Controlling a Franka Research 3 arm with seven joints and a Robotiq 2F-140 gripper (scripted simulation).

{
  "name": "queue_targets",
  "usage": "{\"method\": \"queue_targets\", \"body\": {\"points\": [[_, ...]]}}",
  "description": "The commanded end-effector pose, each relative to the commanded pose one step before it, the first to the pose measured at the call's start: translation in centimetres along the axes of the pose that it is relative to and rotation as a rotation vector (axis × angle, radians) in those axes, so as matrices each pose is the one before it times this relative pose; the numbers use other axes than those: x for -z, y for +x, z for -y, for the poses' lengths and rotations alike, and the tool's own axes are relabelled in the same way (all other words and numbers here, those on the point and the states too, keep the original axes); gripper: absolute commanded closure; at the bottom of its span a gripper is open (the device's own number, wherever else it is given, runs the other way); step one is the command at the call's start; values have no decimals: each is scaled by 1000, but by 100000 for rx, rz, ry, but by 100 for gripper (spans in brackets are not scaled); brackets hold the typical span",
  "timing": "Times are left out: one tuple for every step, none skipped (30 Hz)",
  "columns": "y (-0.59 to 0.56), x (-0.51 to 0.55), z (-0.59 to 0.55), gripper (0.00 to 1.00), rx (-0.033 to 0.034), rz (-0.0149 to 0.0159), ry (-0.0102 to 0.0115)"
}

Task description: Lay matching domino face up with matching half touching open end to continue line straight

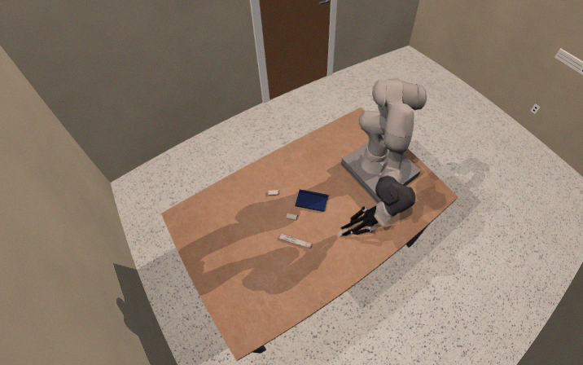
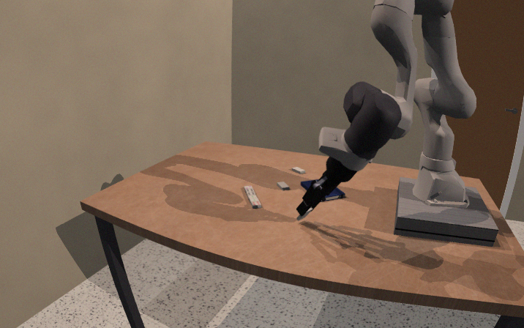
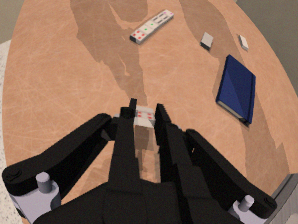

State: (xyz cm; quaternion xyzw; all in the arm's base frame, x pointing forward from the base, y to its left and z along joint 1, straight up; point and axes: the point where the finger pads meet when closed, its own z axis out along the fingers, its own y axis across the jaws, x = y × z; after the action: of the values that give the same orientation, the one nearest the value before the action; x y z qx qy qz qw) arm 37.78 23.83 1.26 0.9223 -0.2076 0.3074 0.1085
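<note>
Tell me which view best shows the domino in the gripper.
Wrist: the held domino sits pinched between the fingers, close and centred. Exterior shows only its tip near the table; top shows a speck at the gripper.
</note>
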Motion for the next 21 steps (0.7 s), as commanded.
{"method": "queue_targets", "body": {"points": [[453, -253, -587, 78, -13248, -9791, -1487], [-98, 21, 0, 78, 0, -1470, -1], [-97, 20, -1, 78, 2, -1452, -7], [-93, 26, 4, 78, -8, -1448, 24], [-97, 16, -4, 78, 7, -1417, -25], [-92, 24, 3, 78, -5, -1417, 17], [-93, 18, -1, 78, 2, -1396, -9], [-92, 20, 0, 78, 1, -1385, -3], [-89, 24, 3, 78, -6, -1369, 20], [-88, 14, -2, 78, 6, -1291, -21], [-85, 21, 1, 78, -3, -1287, 9], [-82, 19, 1, 78, -2, -1246, 4], [0, 0, 0, 78, 0, 0, 0], [0, 0, 0, 78, 0, 0, 0], [-81, 15, -1, 78, 3, -1197, -12], [-78, 20, 1, 78, -3, -1191, 12], [-76, 17, 0, 78, -1, -1150, 1], [-75, 14, -1, 78, 2, -1111, -11], [-73, 18, 1, 78, -2, -1104, 9], [-71, 17, 1, 78, -2, -1076, 6], [-70, 12, -1, 78, 3, -1032, -13]]}}
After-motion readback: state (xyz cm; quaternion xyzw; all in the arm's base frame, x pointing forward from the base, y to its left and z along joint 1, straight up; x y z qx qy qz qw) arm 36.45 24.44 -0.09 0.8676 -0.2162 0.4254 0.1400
